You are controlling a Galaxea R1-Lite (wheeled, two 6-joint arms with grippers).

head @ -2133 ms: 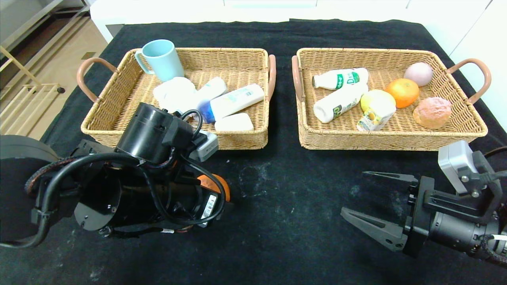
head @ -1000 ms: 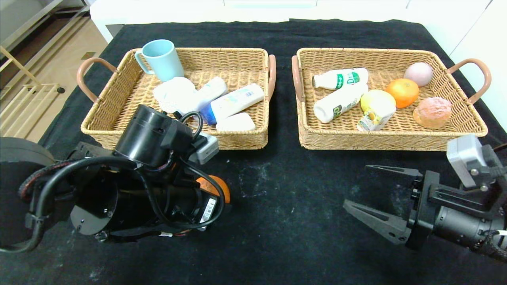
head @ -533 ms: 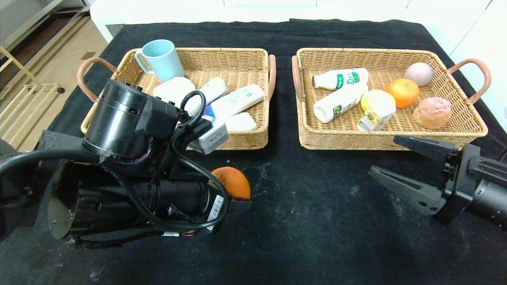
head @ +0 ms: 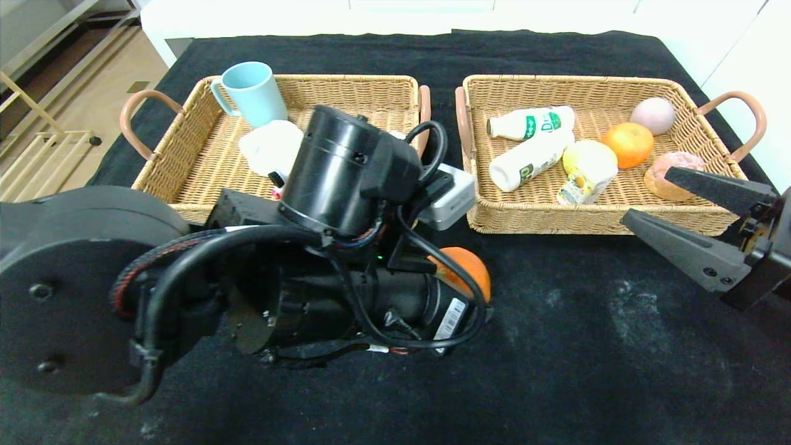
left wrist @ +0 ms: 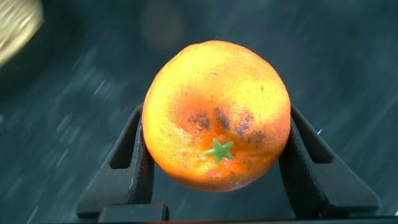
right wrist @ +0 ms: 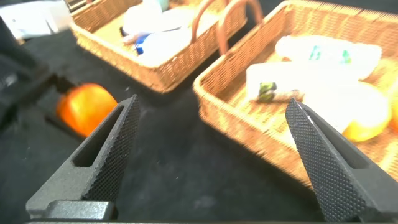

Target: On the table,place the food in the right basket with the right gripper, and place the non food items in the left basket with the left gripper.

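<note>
Your left gripper (left wrist: 214, 186) clamps an orange (head: 465, 270) at frame centre, above the table (head: 556, 371), below the gap between the baskets. Your right gripper (head: 670, 207) hangs wide open at right, before the right basket (head: 593, 219).

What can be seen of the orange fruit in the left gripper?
The round orange fruit with pitted peel shows a small green star-shaped stem mark and dark blotches beside it. It sits clamped between the left gripper's two black fingers, one on each side, above the black-cloth table, in front of the gap between the baskets.
</note>
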